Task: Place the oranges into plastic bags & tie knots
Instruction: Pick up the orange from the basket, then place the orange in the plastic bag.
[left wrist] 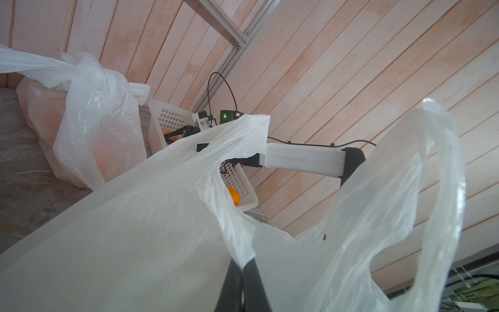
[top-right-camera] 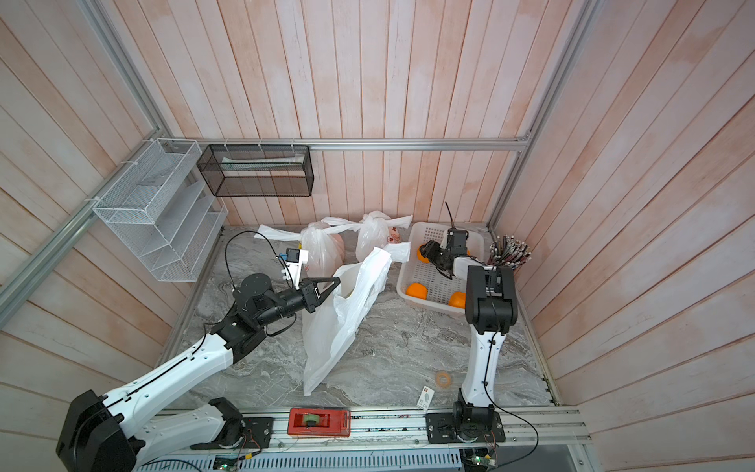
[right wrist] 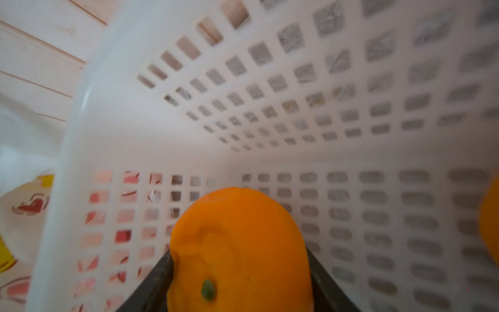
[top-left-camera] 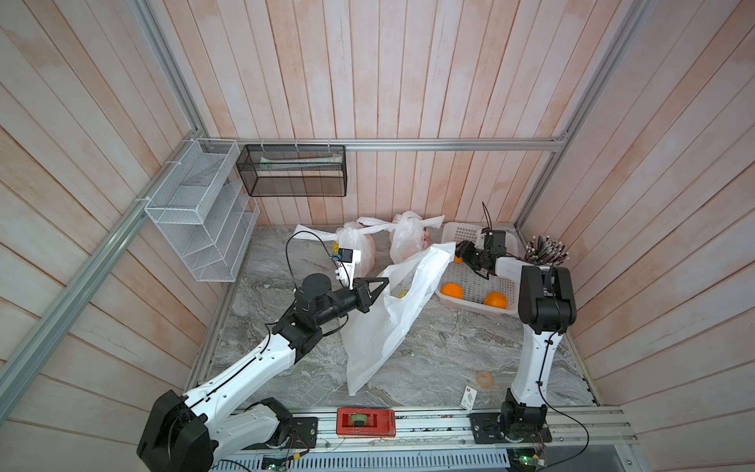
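Observation:
My left gripper point(top-left-camera: 384, 282) point(left wrist: 244, 266) is shut on the rim of an open white plastic bag point(top-left-camera: 388, 323) point(top-right-camera: 339, 327) and holds its mouth up above the marble table. My right gripper point(top-left-camera: 459, 251) point(right wrist: 239, 251) reaches into the white perforated basket point(top-left-camera: 447, 235), and both fingers press an orange point(right wrist: 237, 229) point(top-right-camera: 423, 255) between them. Two more oranges point(top-left-camera: 451, 291) point(top-left-camera: 495, 300) lie at the basket's near end. Behind the open bag stand two filled bags point(top-left-camera: 355, 249) point(top-left-camera: 408, 239), each tied with a knot point(left wrist: 78, 71).
A bundle of dark rods point(top-left-camera: 545, 251) stands right of the basket. On the front rail sits a red tape dispenser point(top-left-camera: 365, 423), with a tape roll point(top-left-camera: 485, 379) and a card point(top-left-camera: 468, 397) nearby. White point(top-left-camera: 196, 212) and black point(top-left-camera: 292, 171) wire racks hang on the walls.

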`<state>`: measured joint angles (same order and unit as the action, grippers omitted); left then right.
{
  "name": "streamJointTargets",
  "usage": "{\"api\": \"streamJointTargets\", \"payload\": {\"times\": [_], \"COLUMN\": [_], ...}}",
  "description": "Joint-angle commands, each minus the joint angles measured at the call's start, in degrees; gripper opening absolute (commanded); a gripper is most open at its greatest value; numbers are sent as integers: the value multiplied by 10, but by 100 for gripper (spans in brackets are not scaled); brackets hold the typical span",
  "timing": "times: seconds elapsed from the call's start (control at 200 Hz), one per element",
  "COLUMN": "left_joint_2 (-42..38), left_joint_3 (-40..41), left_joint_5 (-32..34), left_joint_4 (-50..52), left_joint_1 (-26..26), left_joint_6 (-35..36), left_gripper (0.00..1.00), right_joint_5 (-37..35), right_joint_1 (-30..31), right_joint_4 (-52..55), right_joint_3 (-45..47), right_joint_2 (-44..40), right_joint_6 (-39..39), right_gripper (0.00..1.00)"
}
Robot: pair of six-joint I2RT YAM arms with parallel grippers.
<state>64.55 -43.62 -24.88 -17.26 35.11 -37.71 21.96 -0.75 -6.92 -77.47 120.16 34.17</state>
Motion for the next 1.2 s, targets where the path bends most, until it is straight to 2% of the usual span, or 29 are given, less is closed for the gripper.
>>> {"api": "streamJointTargets", "payload": {"times": [0.0,0.105,0.26,0.35,0.455,0.605,0.745,0.95,1.05,1.195], "left_joint_2": [10,16,20,25,28,27,29,29,33,35], "left_joint_3": [-11,-10,-8,-8,-5,7,7,4,2,4], "left_joint_5": [-3,-4,-7,-19,-35,-53,-84,-64,-46,-31], "left_joint_4": [-10,-15,-20,-21,-24,-44,-55,-61,-69,-78], "left_joint_1": [-4,-6,-8,-8,-7,-8,-7,-8,-8,-7], "left_joint_6": [5,3,4,7,13,6,14,14,8,1], "left_gripper": [0,0,0,0,0,0,0,0,0,0], "right_joint_5": [18,45,144,188,214,206,191,198,197,169], "right_joint_1": [-12,-15,-11,7,49,139,203,274,288,288], "right_joint_4": [-36,-22,11,49,75,63,44,66,83,109], "right_joint_3": [66,154,281,310,314,308,262,221,218,212], "right_joint_2": [-114,-235,-425,-504,-553,-564,-521,-464,-453,-456], "right_joint_6": [-27,-52,-54,-57,-49,-34,-44,-79,-90,-104], "right_gripper": [53,52,52,52,51,51,51,53,60,83]}}
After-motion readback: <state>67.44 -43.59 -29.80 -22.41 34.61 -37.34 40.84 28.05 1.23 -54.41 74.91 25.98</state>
